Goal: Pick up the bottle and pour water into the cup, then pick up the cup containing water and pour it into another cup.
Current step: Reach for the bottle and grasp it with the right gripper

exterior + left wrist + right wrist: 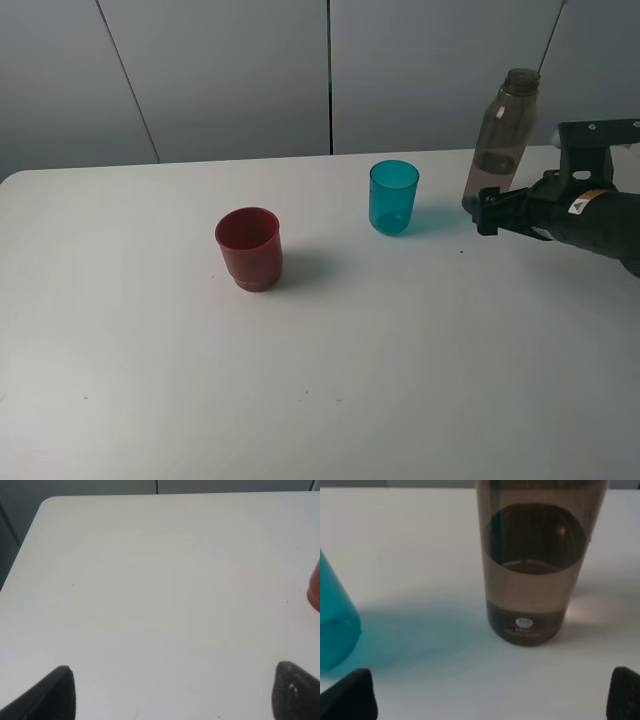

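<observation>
The smoky grey-brown bottle stands upright at the back right of the white table, with liquid in its lower part. My right gripper is open just in front of its base. In the right wrist view the bottle is ahead of the gripper, not between its fingertips. The teal cup stands left of the bottle and shows in the right wrist view too. The dark red cup stands further left. My left gripper is open over bare table, the red cup's edge off to one side.
A grey panelled wall runs behind the table's far edge. The table's rounded far corner shows in the left wrist view. The left arm is outside the exterior high view.
</observation>
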`<state>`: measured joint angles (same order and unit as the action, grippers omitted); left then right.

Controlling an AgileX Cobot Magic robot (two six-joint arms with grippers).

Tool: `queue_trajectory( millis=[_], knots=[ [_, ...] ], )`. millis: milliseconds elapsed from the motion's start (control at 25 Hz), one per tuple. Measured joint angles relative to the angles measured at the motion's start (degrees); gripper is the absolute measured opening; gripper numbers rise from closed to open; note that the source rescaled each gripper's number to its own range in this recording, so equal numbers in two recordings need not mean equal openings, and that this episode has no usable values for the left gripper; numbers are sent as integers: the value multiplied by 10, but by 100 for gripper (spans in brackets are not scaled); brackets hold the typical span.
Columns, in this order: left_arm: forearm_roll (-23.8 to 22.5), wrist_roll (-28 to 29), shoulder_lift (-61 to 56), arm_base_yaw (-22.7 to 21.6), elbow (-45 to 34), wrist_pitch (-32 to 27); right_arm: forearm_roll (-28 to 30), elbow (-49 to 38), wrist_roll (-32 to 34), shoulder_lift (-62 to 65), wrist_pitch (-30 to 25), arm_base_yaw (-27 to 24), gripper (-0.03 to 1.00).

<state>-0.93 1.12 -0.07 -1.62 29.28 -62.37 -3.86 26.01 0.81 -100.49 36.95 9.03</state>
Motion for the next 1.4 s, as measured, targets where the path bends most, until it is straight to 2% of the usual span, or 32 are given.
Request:
queue_trajectory(
  millis=[360,760,920,1240,1400],
  knots=[
    [0,0,0,0,0,0,-47,1,-8,-91,177,0,99],
    [0,0,0,0,0,0,-52,45,-14,-171,273,0,99],
    [0,0,0,0,0,0,-71,70,-14,-191,284,0,99],
    [0,0,0,0,0,0,-73,108,-14,-208,285,0,99],
    [0,1,0,0,0,0,-72,127,-14,-208,263,0,99]
  ],
)
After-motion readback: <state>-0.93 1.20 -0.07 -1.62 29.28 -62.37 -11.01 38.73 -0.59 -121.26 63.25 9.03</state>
